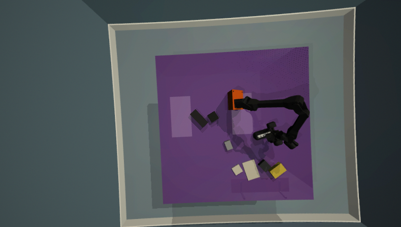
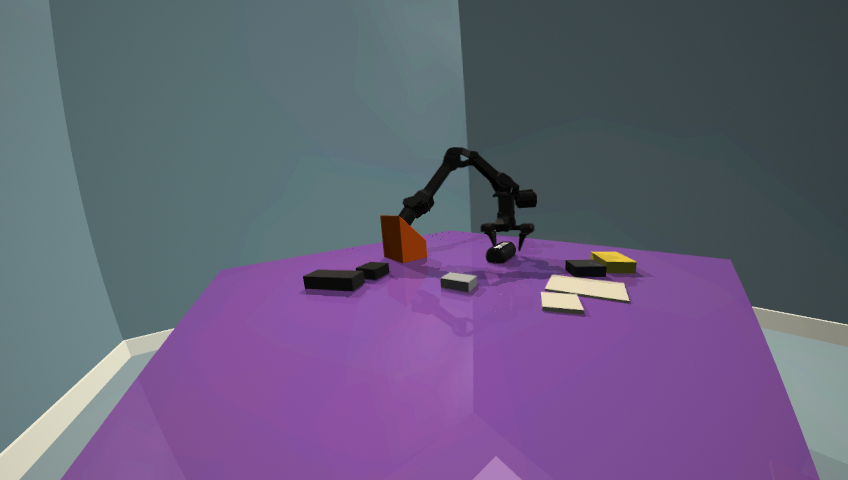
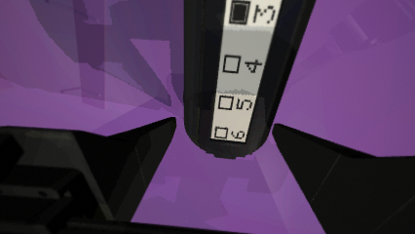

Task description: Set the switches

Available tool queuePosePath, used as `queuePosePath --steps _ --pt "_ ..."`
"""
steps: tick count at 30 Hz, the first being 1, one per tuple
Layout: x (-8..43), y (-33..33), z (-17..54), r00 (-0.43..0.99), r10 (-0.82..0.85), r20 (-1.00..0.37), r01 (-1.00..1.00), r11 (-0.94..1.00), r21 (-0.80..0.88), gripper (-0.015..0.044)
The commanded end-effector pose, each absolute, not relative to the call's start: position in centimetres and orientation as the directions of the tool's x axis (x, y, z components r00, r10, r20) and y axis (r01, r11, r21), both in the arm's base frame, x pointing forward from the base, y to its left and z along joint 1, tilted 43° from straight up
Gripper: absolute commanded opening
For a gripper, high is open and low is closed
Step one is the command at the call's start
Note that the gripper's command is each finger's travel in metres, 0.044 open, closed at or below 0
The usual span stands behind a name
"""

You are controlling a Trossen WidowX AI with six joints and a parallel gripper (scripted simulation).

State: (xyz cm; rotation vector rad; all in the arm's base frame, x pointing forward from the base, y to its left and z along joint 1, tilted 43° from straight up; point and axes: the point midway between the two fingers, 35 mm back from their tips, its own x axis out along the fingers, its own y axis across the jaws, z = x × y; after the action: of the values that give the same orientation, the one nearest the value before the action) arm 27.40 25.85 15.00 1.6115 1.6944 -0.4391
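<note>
The dark controller unit (image 1: 256, 135) (image 2: 495, 256) (image 3: 196, 73) appears to lie on the bench with its underside up. Its white label (image 1: 264, 135) (image 2: 502, 245) (image 3: 239, 80) faces my gripper. In the wrist view square 3 is filled, and squares 4, 5 and 6 are empty; squares 1 and 2 are out of that view. The rocker switches are hidden beneath. My gripper (image 2: 507, 246) (image 3: 223, 125) is open, fingers pointing down on either side of the unit's end near square 6. The wrist view shows a gap beside each fingertip.
The orange mount (image 1: 237, 95) (image 2: 410, 245) stands beyond the unit. A grey block (image 1: 228, 144) (image 2: 458, 282) lies nearby. Two dark blocks (image 1: 198, 118) (image 1: 213, 116) lie farther off. Cream plates (image 1: 250, 170) (image 1: 237, 169), a dark block (image 1: 264, 165) and a yellow block (image 1: 277, 170) form another group.
</note>
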Motion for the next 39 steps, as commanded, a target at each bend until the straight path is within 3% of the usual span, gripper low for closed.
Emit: queuePosePath --steps 1,7,25,28,33,39 --pt "27.5 25.6 14.9 0.067 0.703 -0.708 0.959 0.151 0.241 0.044" --pt "28.7 19.0 13.8 0.066 0.699 -0.712 0.959 0.153 0.239 0.044" --pt "28.7 18.8 13.8 0.067 0.7 -0.711 0.959 0.152 0.239 0.044" --pt "28.8 18.8 13.9 0.052 0.696 -0.716 0.975 0.119 0.187 0.0361" --pt "29.5 18.5 14.9 -0.053 0.672 -0.739 0.969 -0.143 -0.2 0.023" --pt "30.1 18.0 16.4 -0.187 0.647 -0.739 0.675 -0.462 -0.575 0.0072"
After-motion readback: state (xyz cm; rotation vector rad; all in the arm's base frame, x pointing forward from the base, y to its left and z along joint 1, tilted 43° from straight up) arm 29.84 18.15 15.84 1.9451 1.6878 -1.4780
